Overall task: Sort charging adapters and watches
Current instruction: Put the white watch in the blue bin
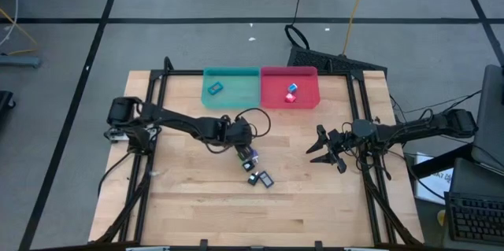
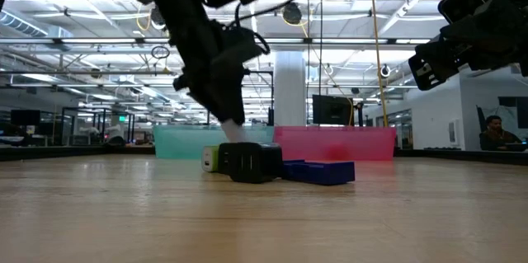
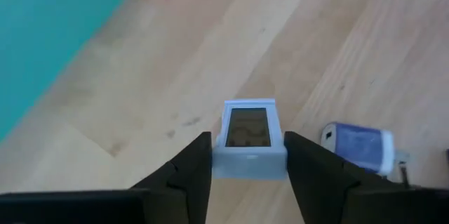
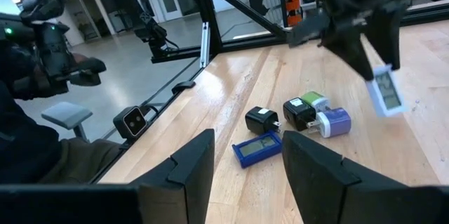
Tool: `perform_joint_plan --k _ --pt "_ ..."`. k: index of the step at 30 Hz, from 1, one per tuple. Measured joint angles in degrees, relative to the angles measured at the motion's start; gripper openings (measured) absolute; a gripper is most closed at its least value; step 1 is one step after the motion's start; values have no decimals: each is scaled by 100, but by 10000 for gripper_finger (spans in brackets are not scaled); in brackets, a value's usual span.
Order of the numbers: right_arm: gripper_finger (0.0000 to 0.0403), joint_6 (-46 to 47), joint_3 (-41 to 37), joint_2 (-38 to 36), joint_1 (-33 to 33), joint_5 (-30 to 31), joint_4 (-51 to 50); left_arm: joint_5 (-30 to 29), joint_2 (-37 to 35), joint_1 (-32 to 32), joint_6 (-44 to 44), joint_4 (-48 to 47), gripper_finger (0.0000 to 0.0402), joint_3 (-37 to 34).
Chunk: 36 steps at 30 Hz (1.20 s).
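Left gripper (image 1: 246, 153) sits near the centre of the wooden surface (image 1: 189, 196), raised clear of it, jaws closed on a light blue watch (image 3: 248, 138) with a dark face; the left wrist view shows the piece clamped between the two fingers (image 3: 188, 175), and the right wrist view shows the same watch (image 4: 385, 92) hanging above the boards. Directly at 6 o'clock of that gripper in the high view lies a small cluster of loose pieces (image 1: 258, 177). The right wrist view resolves the cluster as a black adapter (image 4: 262, 121), a second black adapter with a separate green and white adapter right behind it, a purple adapter with a white end (image 4: 332, 121) touching it, and a dark blue flat watch (image 4: 257, 148) lying just beside the first black one. At 12 o'clock on the surface stand two trays side by side, touching: a teal tray (image 1: 236, 97) holding one teal watch (image 1: 214, 88), and a pink tray (image 1: 311, 97) holding a light blue adapter (image 1: 292, 88) and a red adapter (image 1: 289, 99) close together. Right gripper (image 1: 327, 150) waits at 3 o'clock of the cluster, well apart from it, lifted off the surface, jaws about half open and nothing between them. A seated person (image 2: 495, 133) shows in the room beyond, at the far right of the low view.
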Motion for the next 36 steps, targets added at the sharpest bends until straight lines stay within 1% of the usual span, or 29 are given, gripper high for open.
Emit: perform_joint_plan --k 2,6,8,11,14,16,18,20,25,29,32,36 --pt "155 0 0 0 -1 0 -10 -12 -151 0 38 -7 146 0" --pt "155 0 -1 0 -1 -4 -44 -1 -359 0 145 -28 147 4" --pt "155 0 -1 0 0 -2 -43 93 -391 0 115 -22 165 4" --pt "155 3 1 -2 -1 -2 -42 358 -370 0 98 -81 213 7" --pt "155 20 -1 0 1 -2 -44 221 -337 -10 65 -174 247 9" --pt "155 20 1 0 0 -2 -44 83 -339 -20 -12 -258 255 9" --pt "155 20 -1 0 -1 -2 -43 30 -339 -21 -13 -266 251 13" --pt "155 20 0 0 0 0 -42 112 -340 -20 -14 -329 240 13" --pt "155 9 0 0 0 0 -42 755 -341 -55 -37 -356 210 -33" --pt "155 6 1 0 1 0 -42 1053 -341 -225 152 -399 191 -72" --pt "155 4 1 0 -1 0 -42 1073 -343 -431 330 -568 180 -72" --pt "155 4 -1 0 1 2 -42 1073 -343 -688 335 -851 167 -97"
